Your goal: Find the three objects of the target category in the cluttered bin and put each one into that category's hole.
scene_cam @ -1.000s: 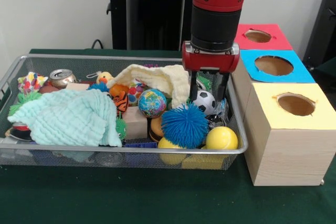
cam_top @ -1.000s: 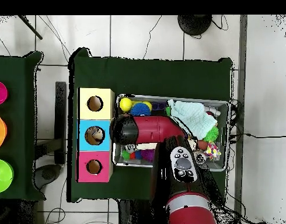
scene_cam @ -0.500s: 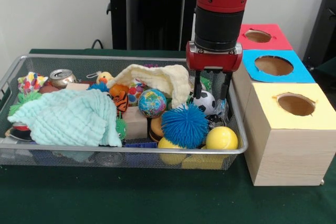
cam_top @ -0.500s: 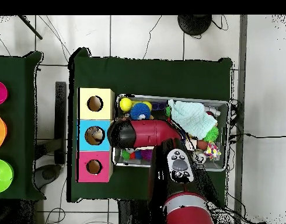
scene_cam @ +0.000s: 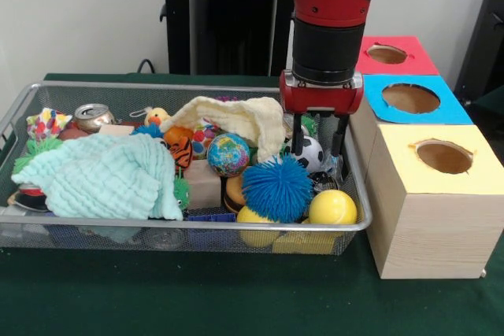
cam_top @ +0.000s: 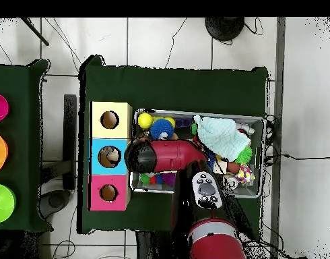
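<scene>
At the right end of the wire bin [scene_cam: 24, 108], the gripper [scene_cam: 319, 147] hangs with its two dark fingers spread, one on each side of the black-and-white soccer ball [scene_cam: 309, 153]; whether the pads touch it cannot be told. The ball is small, white with black patches, and lies a little in from the bin's right wall, partly hidden by a fuzzy blue ball [scene_cam: 276, 187] on its near side. A smooth yellow ball [scene_cam: 332, 207] sits at the near right corner and a globe-printed ball [scene_cam: 228, 154] lies to the left. A cream cloth [scene_cam: 236, 116] and a mint cloth [scene_cam: 102, 175] cover the middle and left of the clutter. The red and black arm [scene_cam: 327, 13] drops vertically, its wrist straight down. Just right of the bin stand three boxes with round holes: yellow box [scene_cam: 441, 186] nearest, blue box [scene_cam: 409, 100] behind it, red box [scene_cam: 390, 54] farthest
</scene>
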`<state>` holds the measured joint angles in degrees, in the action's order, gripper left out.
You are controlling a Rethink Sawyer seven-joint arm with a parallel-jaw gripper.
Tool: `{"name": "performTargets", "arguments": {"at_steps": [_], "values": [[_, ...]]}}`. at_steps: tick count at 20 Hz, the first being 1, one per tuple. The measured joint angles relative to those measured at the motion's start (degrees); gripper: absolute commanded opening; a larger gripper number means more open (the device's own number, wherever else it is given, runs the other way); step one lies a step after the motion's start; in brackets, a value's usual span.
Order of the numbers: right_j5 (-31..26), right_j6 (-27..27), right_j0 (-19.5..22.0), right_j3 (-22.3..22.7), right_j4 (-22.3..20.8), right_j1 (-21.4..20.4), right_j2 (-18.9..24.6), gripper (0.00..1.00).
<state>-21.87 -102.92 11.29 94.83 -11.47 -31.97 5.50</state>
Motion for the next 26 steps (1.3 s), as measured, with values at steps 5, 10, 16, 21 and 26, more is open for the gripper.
{"name": "performTargets", "arguments": {"at_steps": [5,10,16,21,26], "values": [[0.29,0.0,-0.51,0.12,0.0,0.62,-0.07,1.0],[0.3,0.0,-1.74,0.4,0.03,0.69,-0.16,1.0],[0.47,0.0,-3.68,0.96,0.39,0.61,-0.71,1.0],[1.55,-0.01,-4.58,1.06,0.6,0.7,-1.84,1.0],[2.56,-0.01,-4.86,1.28,1.01,0.82,-2.32,1.0]]}}
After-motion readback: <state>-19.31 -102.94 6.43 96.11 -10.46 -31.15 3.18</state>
